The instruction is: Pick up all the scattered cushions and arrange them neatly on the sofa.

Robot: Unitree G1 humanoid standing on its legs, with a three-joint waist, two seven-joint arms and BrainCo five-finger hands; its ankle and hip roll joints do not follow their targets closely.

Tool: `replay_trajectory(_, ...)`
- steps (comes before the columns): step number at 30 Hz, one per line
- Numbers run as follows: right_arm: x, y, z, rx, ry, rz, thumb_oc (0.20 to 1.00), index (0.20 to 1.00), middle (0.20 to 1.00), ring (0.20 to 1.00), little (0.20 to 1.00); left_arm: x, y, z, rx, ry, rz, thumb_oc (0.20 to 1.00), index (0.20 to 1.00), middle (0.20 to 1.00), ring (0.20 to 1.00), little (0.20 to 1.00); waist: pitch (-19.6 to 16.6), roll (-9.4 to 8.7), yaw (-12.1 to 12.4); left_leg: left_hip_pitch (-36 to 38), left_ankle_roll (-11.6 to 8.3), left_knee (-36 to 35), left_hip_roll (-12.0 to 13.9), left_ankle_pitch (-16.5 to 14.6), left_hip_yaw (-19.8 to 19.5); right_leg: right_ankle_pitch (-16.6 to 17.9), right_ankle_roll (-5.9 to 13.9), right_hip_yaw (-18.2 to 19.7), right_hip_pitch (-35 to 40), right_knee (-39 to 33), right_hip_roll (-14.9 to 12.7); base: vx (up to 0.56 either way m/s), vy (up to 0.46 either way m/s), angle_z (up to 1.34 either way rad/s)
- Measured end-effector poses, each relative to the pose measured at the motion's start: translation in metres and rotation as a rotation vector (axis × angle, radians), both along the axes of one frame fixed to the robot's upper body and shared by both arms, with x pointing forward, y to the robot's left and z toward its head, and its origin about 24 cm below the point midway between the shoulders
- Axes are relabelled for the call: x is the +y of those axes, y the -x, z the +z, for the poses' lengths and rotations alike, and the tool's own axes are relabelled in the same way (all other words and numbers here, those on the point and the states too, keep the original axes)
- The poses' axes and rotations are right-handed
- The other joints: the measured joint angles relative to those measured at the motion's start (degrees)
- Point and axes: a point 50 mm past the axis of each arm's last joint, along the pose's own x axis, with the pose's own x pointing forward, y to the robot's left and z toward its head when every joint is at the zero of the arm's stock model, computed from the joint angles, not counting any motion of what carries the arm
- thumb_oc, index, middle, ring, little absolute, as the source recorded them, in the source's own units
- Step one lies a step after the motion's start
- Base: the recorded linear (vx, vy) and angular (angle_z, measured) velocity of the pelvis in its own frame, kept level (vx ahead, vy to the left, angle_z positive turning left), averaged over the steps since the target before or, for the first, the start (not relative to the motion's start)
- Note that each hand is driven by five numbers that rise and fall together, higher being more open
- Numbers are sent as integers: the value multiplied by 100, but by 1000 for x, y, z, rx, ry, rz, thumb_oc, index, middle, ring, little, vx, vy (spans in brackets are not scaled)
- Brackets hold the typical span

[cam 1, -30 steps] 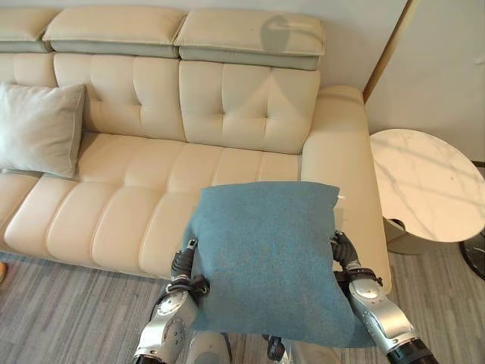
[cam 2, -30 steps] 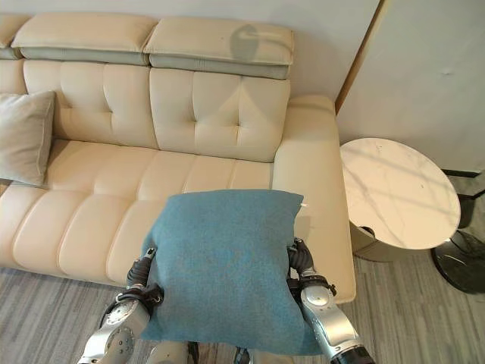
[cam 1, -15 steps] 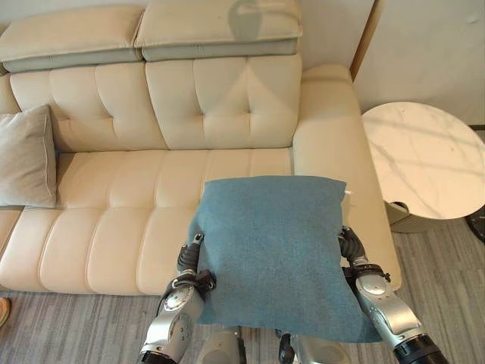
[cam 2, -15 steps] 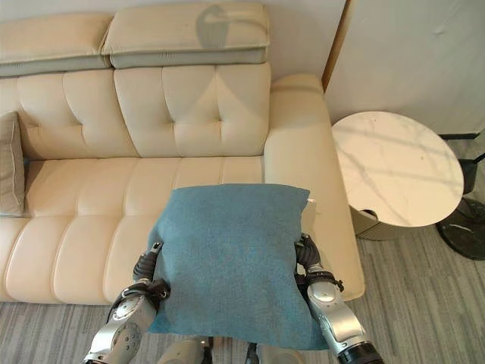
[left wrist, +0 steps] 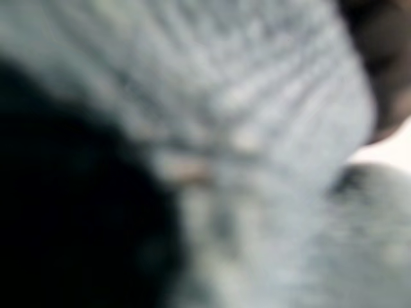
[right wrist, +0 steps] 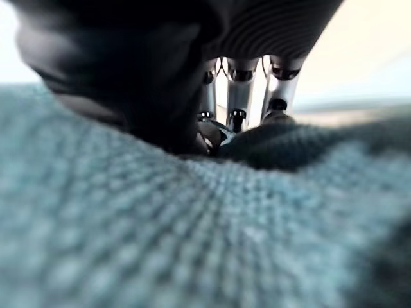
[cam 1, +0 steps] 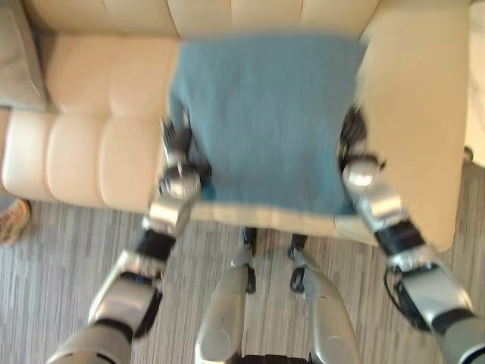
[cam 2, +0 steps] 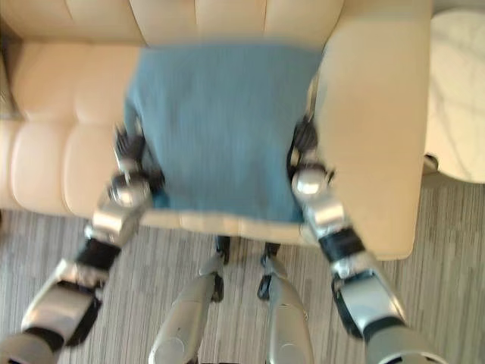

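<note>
A blue cushion point(cam 1: 265, 121) lies flat over the seat of the cream sofa point(cam 1: 91, 136), right beside its armrest point(cam 1: 413, 114). My left hand point(cam 1: 178, 152) is against the cushion's left edge and my right hand point(cam 1: 352, 144) against its right edge. In the right wrist view the fingers point(right wrist: 241, 96) and the thumb pinch a fold of the blue cloth point(right wrist: 160, 244). Blue cloth point(left wrist: 257, 128) lies right up against the left wrist camera. A grey cushion point(cam 1: 15, 61) rests on the sofa at the far left.
A round white marble side table point(cam 2: 458, 91) stands past the armrest on the right. A person's shoe point(cam 1: 11, 220) is on the striped grey floor at the left, in front of the sofa.
The camera has tilted down and moved closer. Both hands have carried the blue cushion forward from above the seat's front edge to over the seat beside the armrest.
</note>
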Motion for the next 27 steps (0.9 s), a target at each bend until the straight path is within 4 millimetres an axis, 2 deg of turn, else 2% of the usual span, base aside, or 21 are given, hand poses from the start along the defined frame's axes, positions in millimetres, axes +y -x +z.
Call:
replay_trajectory(1, -5, 0, 16, -51, -1, -37, 200, 200, 200, 200, 200, -5, 0, 23, -73, -65, 19, 200, 200, 200, 200, 200, 12, -15, -21, -170, 2, 137, -30, -2, -27, -87, -26, 5, -197, 231, -59, -21, 24, 11)
replay_trajectory(3, -6, 2, 33, -105, 17, -62, 200, 200, 200, 200, 200, -2, 1, 50, -138, -123, 55, 200, 200, 200, 200, 200, 19, -21, -132, -434, 39, 344, -61, -41, -98, -214, -27, 33, -462, 528, -129, -19, 14, 19)
replay_trajectory(4, -7, 2, 49, -149, 42, -83, 200, 200, 200, 200, 200, -1, 2, 72, -188, -159, 87, 200, 200, 200, 200, 200, 24, -33, -173, -712, 75, 561, -70, -113, -116, -308, -36, 77, -757, 787, -168, -14, 21, 14)
replay_trajectory(7, -4, 3, 72, -200, 99, -122, 200, 200, 200, 200, 200, 1, 4, 96, -241, -236, 152, 200, 200, 200, 200, 200, 31, -47, -251, -1254, 80, 986, -68, -191, -129, -377, -93, 161, -1270, 1179, -217, 6, 7, 5)
replay_trajectory(8, -5, 6, 99, -250, 176, -160, 200, 200, 200, 200, 200, 7, 5, 122, -273, -341, 229, 200, 200, 200, 200, 200, 36, -54, -286, -1747, 114, 1405, -63, -329, -128, -498, -125, 247, -1733, 1539, -251, 29, -4, 4)
replay_trajectory(10, -3, 14, 130, -330, 193, -210, 200, 200, 200, 200, 200, 10, 11, 147, -322, -355, 287, 200, 200, 200, 200, 200, 41, -61, -307, -2285, 106, 1699, -61, -337, -118, -510, -132, 298, -2279, 1825, -284, 16, -2, 1)
replay_trajectory(12, 3, 19, 145, -376, 190, -216, 200, 200, 200, 200, 200, 12, 14, 158, -338, -354, 320, 200, 200, 200, 200, 200, 217, -185, -350, -2510, 91, 1902, -36, -372, -114, -534, -174, 315, -2490, 1988, -285, 42, 4, -3)
replay_trajectory(14, 4, 19, 145, -382, 191, -223, 200, 200, 200, 200, 200, 14, 9, 152, -311, -374, 335, 200, 200, 200, 200, 200, 219, -197, -385, -2671, 92, 2001, -20, -379, -134, -542, -202, 301, -2621, 2064, -285, 60, 2, 3)
replay_trajectory(17, 1, 19, 155, -376, 135, -223, 200, 200, 200, 200, 200, 10, 6, 153, -279, -299, 295, 200, 200, 200, 200, 200, 218, -198, -376, -2969, 85, 2095, -71, -442, -149, -610, -234, 317, -2949, 2257, -356, 38, -7, 9)
replay_trajectory(21, -7, 12, 150, -313, 14, -184, 200, 200, 200, 200, 200, -3, -7, 142, -168, -139, 146, 200, 200, 200, 200, 200, 218, -198, -290, -3190, 71, 2177, -99, -374, -157, -606, -251, 334, -3190, 2381, -393, 39, 2, 5)
replay_trajectory(22, -8, 10, 148, -300, -8, -177, 200, 200, 200, 200, 200, -4, -10, 139, -136, -99, 102, 407, 407, 407, 407, 407, 218, -198, -284, -3246, 84, 2184, -101, -364, -159, -604, -252, 332, -3243, 2386, -394, 51, -13, 1)
replay_trajectory(23, -9, 9, 147, -289, -19, -174, 426, 426, 426, 426, 426, -4, -12, 137, -114, -80, 79, 536, 536, 536, 536, 536, 218, -198, -284, -3268, 90, 2186, -105, -359, -158, -603, -254, 331, -3269, 2397, -401, 29, -8, 3)
replay_trajectory(24, -11, 7, 144, -269, -31, -169, 1000, 1000, 1000, 1000, 1000, -4, -15, 134, -81, -41, 39, 689, 689, 689, 689, 689, 218, -198, -278, -3294, 90, 2187, -113, -359, -142, -604, -254, 333, -3303, 2414, -419, 0, 0, 0)
replay_trajectory(26, -13, 4, 141, -247, -42, -173, 1000, 1000, 1000, 1000, 1000, -3, -18, 131, -52, -9, 15, 875, 875, 875, 875, 875, 218, -198, -277, -3299, 93, 2189, -115, -356, -134, -604, -254, 332, -3305, 2412, -425, 0, 0, 0)
replay_trajectory(27, -15, 3, 141, -244, -48, -176, 1000, 1000, 1000, 1000, 1000, -3, -18, 131, -48, 5, 2, 875, 875, 875, 875, 875, 218, -198, -277, -3297, 94, 2190, -117, -357, -129, -605, -254, 332, -3307, 2412, -430, 0, 0, 0)
